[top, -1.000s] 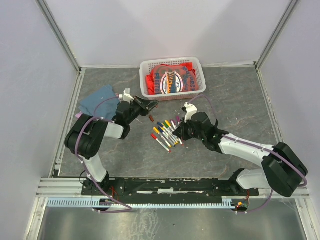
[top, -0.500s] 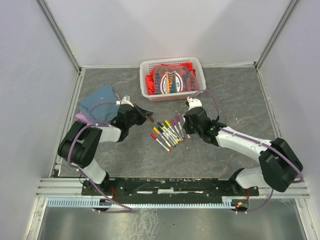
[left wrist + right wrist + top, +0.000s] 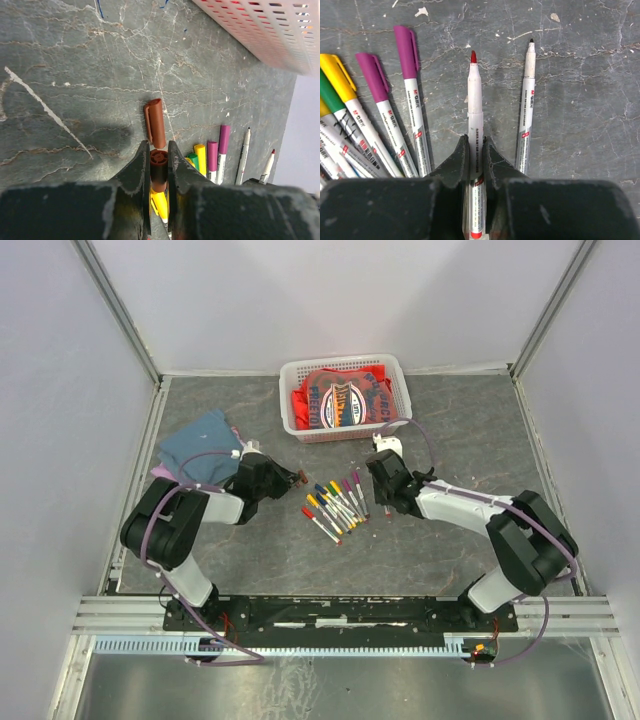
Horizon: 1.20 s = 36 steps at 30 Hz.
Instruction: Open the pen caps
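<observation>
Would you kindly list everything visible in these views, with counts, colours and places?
table: one, grey marbled.
basket: one, white, far centre.
red cloth: one, in basket.
blue cloth: one, far left.
capped pens: roughly eight, mixed colours, centre.
red-tipped pen: one, uncapped, gripped.
black-tipped pen: one, uncapped, beside it.
loose cap: one, brown, on table.
held cap: one, brown.
arms: two, black-white, near edge.
left fingers: shut on held cap.
right fingers: shut on red-tipped pen.

soft, even, bright light throughout. in the left wrist view a dim shadow lies on the table, and the white basket looks blurred.
</observation>
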Each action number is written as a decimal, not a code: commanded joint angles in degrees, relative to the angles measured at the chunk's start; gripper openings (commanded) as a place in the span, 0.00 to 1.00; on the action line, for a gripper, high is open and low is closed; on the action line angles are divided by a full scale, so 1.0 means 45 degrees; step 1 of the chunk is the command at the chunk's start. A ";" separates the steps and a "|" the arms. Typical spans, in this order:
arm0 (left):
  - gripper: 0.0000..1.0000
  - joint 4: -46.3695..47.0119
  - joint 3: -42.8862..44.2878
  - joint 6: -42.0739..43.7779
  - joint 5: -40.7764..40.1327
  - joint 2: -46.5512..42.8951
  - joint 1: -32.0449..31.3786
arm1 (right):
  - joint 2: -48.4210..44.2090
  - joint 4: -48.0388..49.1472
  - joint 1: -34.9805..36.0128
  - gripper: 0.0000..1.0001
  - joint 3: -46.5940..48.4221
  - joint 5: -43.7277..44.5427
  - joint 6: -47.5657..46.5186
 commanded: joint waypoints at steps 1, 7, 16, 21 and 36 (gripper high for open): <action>0.11 0.0184 -0.0118 0.0603 -0.0270 0.0160 -0.0059 | 0.0356 0.0054 -0.0127 0.13 0.0614 0.0500 -0.0163; 0.20 0.0234 -0.0095 0.0606 -0.0193 0.0440 -0.0063 | 0.0693 0.0058 -0.0226 0.19 0.0689 0.0509 -0.0205; 0.37 0.0501 -0.0377 0.0465 -0.0158 0.0489 -0.0055 | 0.1057 0.0054 -0.0261 0.36 0.0705 0.0389 -0.0205; 0.43 0.0760 -0.0608 0.0344 -0.0086 0.0497 -0.0047 | 0.0831 0.0052 -0.0249 0.38 0.0659 0.0350 -0.0196; 0.52 0.0762 -0.1139 0.0347 -0.0337 0.0055 -0.0047 | -0.0175 -0.0374 0.0099 0.40 0.1343 -0.0103 -0.0637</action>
